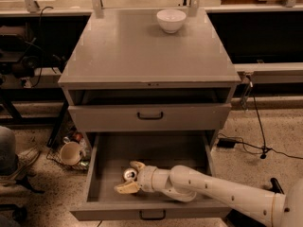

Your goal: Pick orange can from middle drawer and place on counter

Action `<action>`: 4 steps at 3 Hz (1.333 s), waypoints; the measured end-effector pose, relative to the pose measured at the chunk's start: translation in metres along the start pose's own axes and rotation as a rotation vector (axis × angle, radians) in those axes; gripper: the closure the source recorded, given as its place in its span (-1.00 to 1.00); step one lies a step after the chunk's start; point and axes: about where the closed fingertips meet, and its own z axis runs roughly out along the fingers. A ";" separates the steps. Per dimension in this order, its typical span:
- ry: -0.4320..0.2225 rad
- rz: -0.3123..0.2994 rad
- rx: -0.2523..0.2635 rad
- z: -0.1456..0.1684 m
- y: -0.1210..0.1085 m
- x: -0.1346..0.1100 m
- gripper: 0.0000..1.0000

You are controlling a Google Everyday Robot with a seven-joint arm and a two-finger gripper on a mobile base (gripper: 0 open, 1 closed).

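Observation:
The middle drawer (pixel 93 174) is pulled open at the bottom of the cabinet. The orange can (pixel 129 175) stands upright on the drawer floor near the front left, its silver lid facing up. My gripper (pixel 127 177) reaches in from the right, low inside the drawer. Its pale fingers (pixel 125 188) stand open on either side of the can, one behind it and one in front. I cannot tell if they touch it. The grey counter (pixel 137 51) is the cabinet's top.
A white bowl (pixel 171 20) stands at the back right of the counter. The drawer above (pixel 149 116) is shut. A basket with a cup (pixel 71 152) sits on the floor at the left, beside a person's foot (pixel 19 160). Cables (pixel 258 141) run across the floor at the right.

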 end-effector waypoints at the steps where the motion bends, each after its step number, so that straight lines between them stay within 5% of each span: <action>1: -0.008 0.003 -0.006 0.000 0.002 0.000 -0.06; 3: -0.109 0.023 0.010 -0.056 -0.020 -0.021 0.87; 4: -0.204 0.017 -0.001 -0.144 -0.039 -0.059 1.00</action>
